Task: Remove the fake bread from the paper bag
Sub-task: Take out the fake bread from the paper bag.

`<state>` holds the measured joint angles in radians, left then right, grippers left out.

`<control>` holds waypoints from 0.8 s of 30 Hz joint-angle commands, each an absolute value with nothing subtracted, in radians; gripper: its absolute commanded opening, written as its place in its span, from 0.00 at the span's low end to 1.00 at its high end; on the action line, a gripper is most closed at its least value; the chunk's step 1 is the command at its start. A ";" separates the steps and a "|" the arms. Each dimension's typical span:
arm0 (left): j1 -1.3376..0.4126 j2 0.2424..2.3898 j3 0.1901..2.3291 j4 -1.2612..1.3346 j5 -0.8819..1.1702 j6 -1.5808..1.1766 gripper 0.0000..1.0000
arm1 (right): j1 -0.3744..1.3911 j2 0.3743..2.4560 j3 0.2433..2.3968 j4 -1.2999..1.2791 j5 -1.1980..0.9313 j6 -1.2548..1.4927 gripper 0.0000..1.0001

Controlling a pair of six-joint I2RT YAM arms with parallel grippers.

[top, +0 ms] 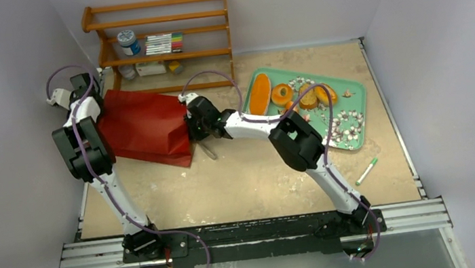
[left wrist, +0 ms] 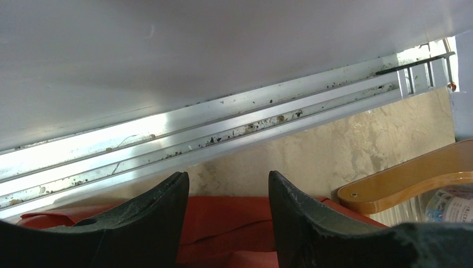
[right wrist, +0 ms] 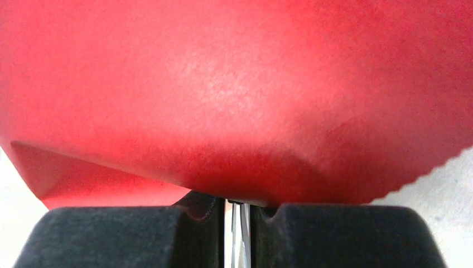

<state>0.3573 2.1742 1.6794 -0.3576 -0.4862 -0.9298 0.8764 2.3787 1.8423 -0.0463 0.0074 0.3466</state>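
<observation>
Paper bag [top: 145, 125] lies flat, mouth pointing right.

Wooden shelf [top: 159, 19] at back; flowered green tray [top: 356, 100] right; green marker [top: 366, 171] near it.

Both arms are bolted on the black base plate [top: 254, 234]. The left arm [top: 86, 149] and the right arm [top: 297, 140] share one build above the base plate: white tubular links joined by boxy black housings. A thin purple cable [top: 67, 68] loops out below the base plate and runs up along each arm.

- Left gripper [left wrist: 226, 178]: two matte black fingers [left wrist: 145, 229], tapered and scuffed.
- Right gripper [right wrist: 237, 209]: black, grainy, square-edged pads [right wrist: 111, 234].
</observation>
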 commanded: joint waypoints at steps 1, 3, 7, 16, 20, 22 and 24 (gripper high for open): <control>0.357 2.142 1.630 -0.401 -0.442 -0.982 0.54 | 0.884 2.306 1.757 -0.238 0.008 0.339 0.09; 0.357 2.137 1.615 -0.396 -0.440 -1.007 0.54 | 0.884 2.263 1.718 -0.268 0.011 0.337 0.08; 0.357 2.130 1.592 -0.380 -0.433 -1.046 0.54 | 0.884 2.139 1.581 -0.273 0.025 0.338 0.07; 0.356 2.102 1.569 -0.361 -0.441 -1.090 0.54 | 0.891 1.929 1.386 -0.327 0.028 0.357 0.07; 0.356 2.067 1.569 -0.353 -0.461 -1.099 0.54 | 0.891 1.863 1.358 -0.356 0.034 0.352 0.07; 0.356 2.042 1.563 -0.344 -0.469 -1.105 0.54 | 0.891 1.850 1.347 -0.366 0.032 0.347 0.06; 0.354 2.005 1.560 -0.344 -0.475 -1.106 0.54 | 0.891 1.841 1.346 -0.385 0.024 0.340 0.07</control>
